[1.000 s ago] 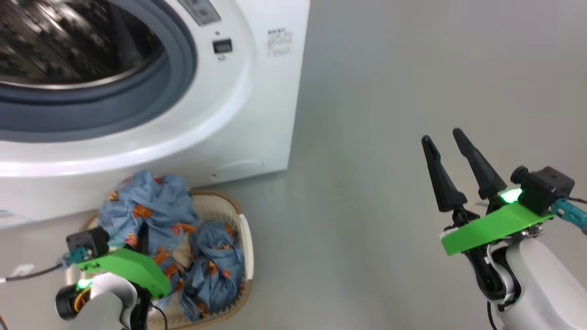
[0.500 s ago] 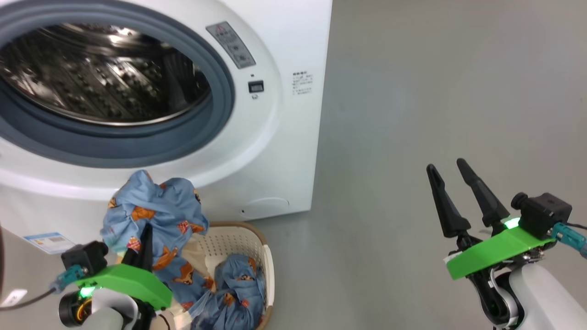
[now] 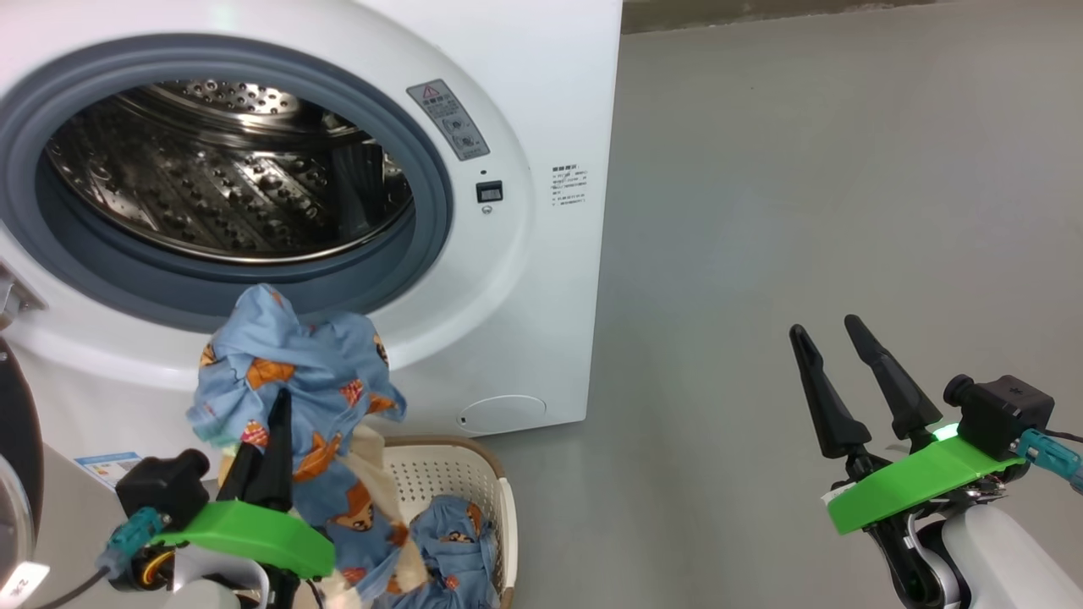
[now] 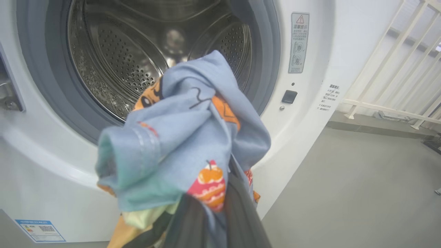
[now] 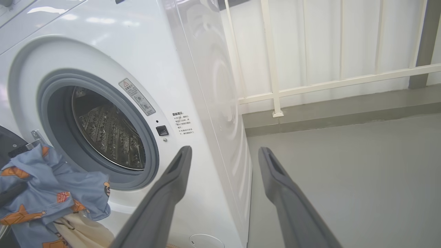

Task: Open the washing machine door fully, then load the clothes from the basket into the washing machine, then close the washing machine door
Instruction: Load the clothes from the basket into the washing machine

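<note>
The big white washing machine [image 3: 541, 279] stands on the grey floor [image 3: 804, 211]. Its round mouth is open, and the shiny steel drum [image 3: 228, 186] shows inside, with a grey-blue rubber ring [image 3: 427, 169] around it. The washing machine door [image 3: 19, 440] is swung out at the far left, and just its black rim shows. The basket [image 3: 486, 482] sits on the floor right in front of the machine, below the mouth. Some of the clothes [image 3: 457, 541] lie in it. The left gripper [image 3: 275, 414] is above the basket, and its fingers are pinched tight on a blue bunch [image 3: 296, 364] of them with orange pictures. The bunch hangs in the air in front of the lower edge of the mouth, not inside the drum. A cream piece [image 3: 370, 450] dangles under it, over the basket. The right gripper [image 3: 825, 328] is well off to the right, over bare floor. Its fingers are spread wide and hold nothing
</note>
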